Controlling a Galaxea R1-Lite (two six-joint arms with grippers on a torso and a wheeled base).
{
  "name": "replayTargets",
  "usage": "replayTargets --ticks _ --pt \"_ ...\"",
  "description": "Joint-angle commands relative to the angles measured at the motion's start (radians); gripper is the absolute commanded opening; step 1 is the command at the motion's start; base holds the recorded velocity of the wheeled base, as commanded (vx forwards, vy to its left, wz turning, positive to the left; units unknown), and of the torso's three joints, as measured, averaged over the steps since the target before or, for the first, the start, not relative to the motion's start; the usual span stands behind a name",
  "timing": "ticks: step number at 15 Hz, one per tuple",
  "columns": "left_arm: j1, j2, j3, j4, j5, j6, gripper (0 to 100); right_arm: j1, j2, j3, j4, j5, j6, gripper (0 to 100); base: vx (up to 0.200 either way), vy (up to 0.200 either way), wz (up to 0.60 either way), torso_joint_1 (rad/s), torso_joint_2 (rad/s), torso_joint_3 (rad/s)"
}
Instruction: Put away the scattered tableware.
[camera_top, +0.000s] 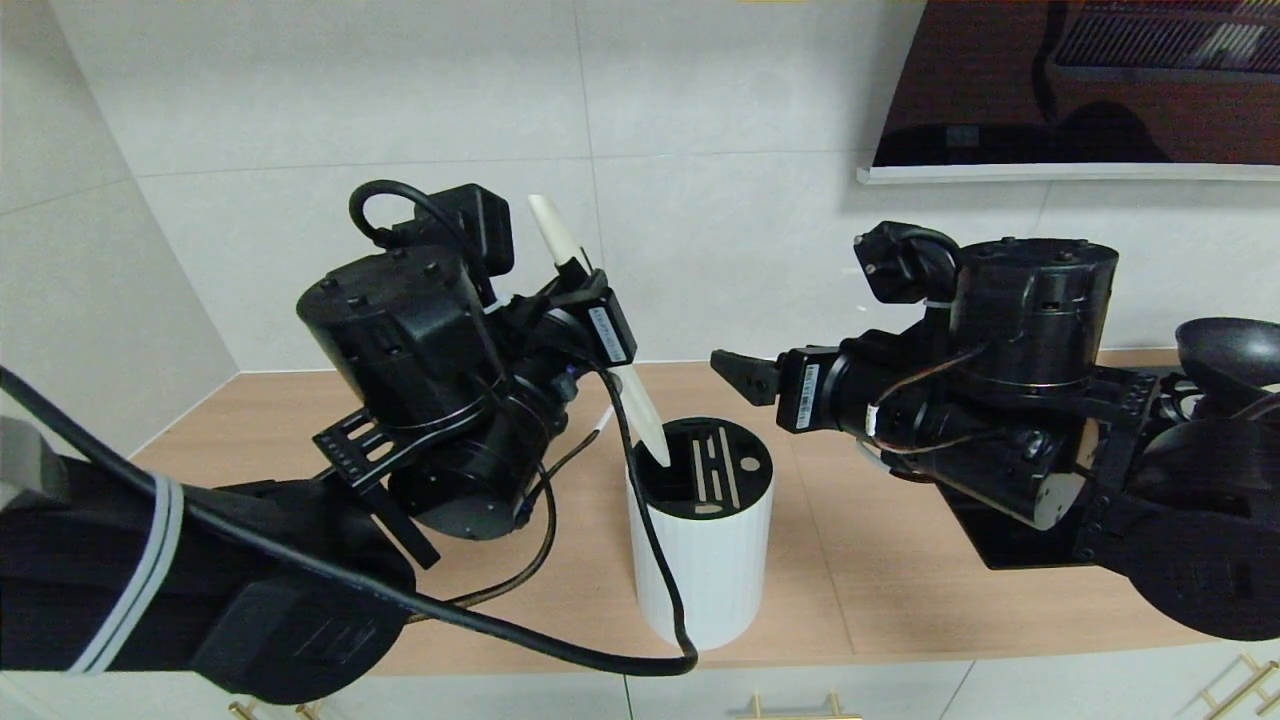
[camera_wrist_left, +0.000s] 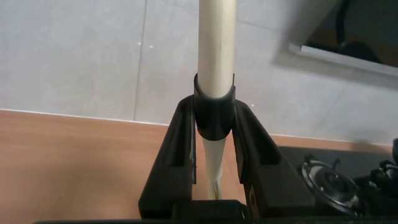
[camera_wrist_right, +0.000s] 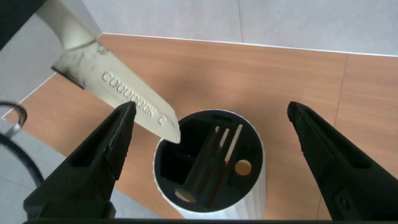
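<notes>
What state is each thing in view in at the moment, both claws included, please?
White cylindrical holder with black slotted top, upright on the wooden counter.
Cream-handled white-bladed knife, gripped, tilted, tip at the holder's widest opening.
Left claw, shut on the knife's handle.
Right claw, open, empty, facing the holder.

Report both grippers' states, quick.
Left gripper: closed on the knife, blade tip at the top of the white holder.
Right gripper: open, holding nothing.
</notes>
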Motion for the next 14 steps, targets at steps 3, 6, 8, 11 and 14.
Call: replayTargets --ticks 3,6,8,11,14 --pt "-0.022 0.007 0.020 0.000 -0.003 -0.003 0 -0.005 0.002 0.000 -0.001 0.000 0.000 100 0.000 0.000 0.00 0.000 0.00 0.000" --pt "-0.029 0.030 0.031 0.000 -0.003 -0.003 0 -0.005 0.002 -0.002 -0.001 0.000 0.000 100 0.000 0.000 0.00 0.000 0.00 0.000" --pt "-0.039 0.035 0.035 0.000 -0.003 -0.004 0 -0.005 0.002 -0.002 -0.001 0.000 0.000 100 0.000 0.000 0.00 0.000 0.00 0.000" --pt "-0.048 0.052 0.043 0.000 -0.003 -0.006 0 -0.005 0.002 -0.002 -0.001 0.000 0.000 100 0.000 0.000 0.00 0.000 0.00 0.000" --pt "-0.051 0.076 0.051 -0.001 -0.001 -0.007 0 -0.005 0.006 0.000 -0.001 0.000 0.000 100 0.000 0.000 0.00 0.000 0.00 0.000"
